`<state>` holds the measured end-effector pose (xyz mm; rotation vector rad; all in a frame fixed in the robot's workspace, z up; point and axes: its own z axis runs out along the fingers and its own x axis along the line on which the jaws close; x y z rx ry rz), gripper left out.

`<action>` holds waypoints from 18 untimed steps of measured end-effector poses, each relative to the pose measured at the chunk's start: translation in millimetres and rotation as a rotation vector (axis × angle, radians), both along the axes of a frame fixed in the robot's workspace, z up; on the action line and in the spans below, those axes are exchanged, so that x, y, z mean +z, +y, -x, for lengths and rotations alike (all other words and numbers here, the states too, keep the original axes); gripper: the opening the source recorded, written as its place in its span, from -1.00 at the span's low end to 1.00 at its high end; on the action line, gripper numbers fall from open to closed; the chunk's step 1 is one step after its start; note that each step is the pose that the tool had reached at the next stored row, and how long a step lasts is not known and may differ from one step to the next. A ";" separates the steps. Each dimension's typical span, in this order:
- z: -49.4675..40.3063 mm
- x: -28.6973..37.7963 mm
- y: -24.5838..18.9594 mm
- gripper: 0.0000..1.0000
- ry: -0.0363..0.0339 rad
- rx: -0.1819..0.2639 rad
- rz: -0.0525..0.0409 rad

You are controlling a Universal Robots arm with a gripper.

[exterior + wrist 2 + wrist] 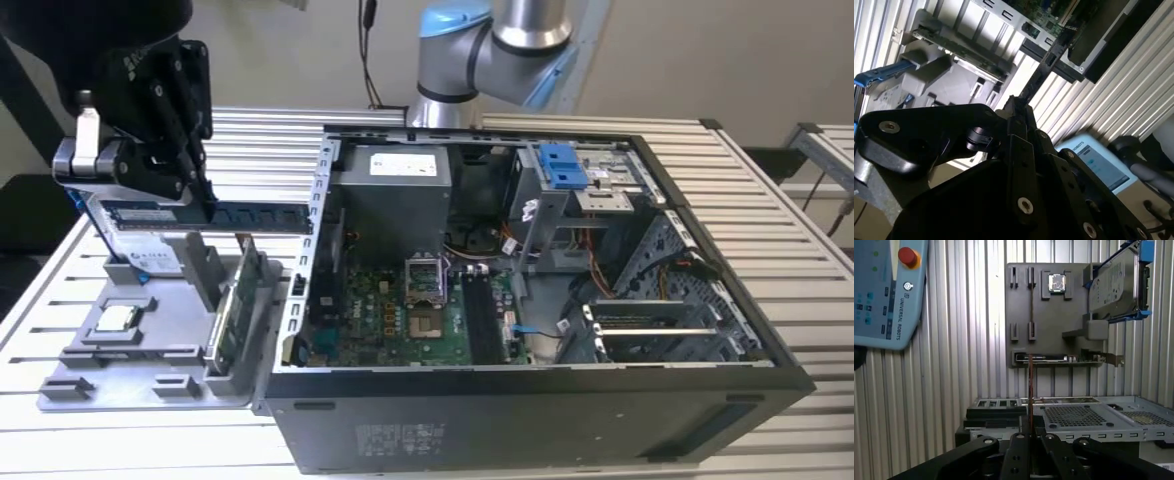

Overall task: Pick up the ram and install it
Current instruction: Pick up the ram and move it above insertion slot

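Note:
The ram [254, 216], a long dark blue stick with black chips, hangs level above the grey fixture tray [80, 385] on the exterior view's left. My gripper [198, 196] is shut on it from above, near its middle. One end of the stick reaches toward the wall of the open computer case [534, 420]. In both wrist views the ram appears edge-on as a thin dark strip [1030, 390] [1041, 70] running out from between the black fingers [1016, 445]. The motherboard [400, 320] with its dark memory slots [481, 315] lies inside the case, well apart from the gripper.
On the tray sit a silver hard drive with a blue bracket [147, 255], a processor chip [116, 318] and an upright green card [227, 320]. The case's metal wall [320, 200] stands between tray and motherboard. A teach pendant [884, 290] lies on the slatted table.

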<state>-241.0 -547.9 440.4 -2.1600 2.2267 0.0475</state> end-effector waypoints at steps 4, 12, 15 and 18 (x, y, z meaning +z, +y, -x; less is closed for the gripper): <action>-8.5 0.0 0.0 -0.72 0.0000 0.000 0.0000; -24.5 0.0 0.0 -0.72 0.0000 0.000 0.0000; -30.7 0.0 0.0 -0.72 0.0000 0.000 0.0000; -36.9 0.0 0.0 -0.72 0.0001 0.000 0.0000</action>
